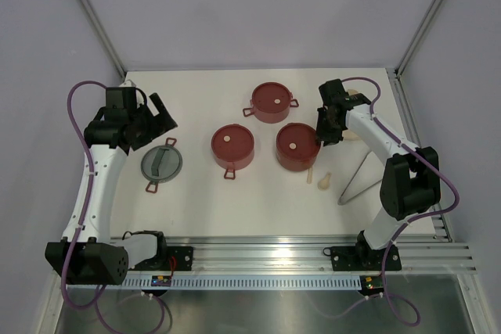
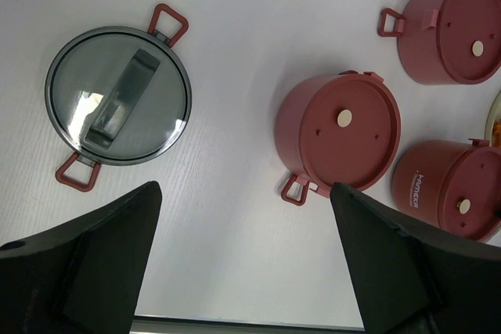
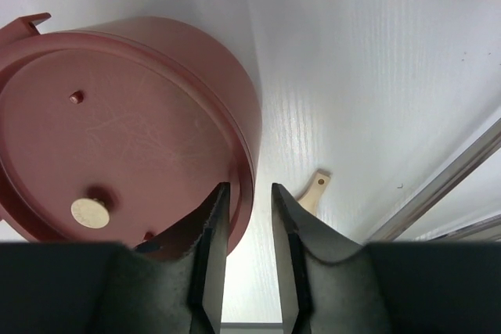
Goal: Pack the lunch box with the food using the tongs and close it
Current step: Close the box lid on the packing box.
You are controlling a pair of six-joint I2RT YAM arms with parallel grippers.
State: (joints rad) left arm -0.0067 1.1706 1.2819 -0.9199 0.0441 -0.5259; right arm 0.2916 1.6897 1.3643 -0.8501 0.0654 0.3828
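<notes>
1. Hovering over near-right bowl point(image 1: 297, 146), right gripper point(image 3: 248, 217) with jaws slightly parted astride the lidded rim's right edge, clasping nothing that can be told.
2. Lying just right of the food pieces point(image 1: 322, 181), well nearer the right arm: tongs point(image 1: 360, 179), long axis running diagonally, V opening away from the arm bases (apex pointing near-left).
3. Hanging wide open and empty above the grey top lid point(image 2: 118, 95): left gripper point(image 2: 243, 260).

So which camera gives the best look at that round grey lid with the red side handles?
The left wrist view: the round grey lid with red side handles is large, whole and unobstructed. The top external view shows it small beside the left arm. The right wrist view misses it.
</notes>
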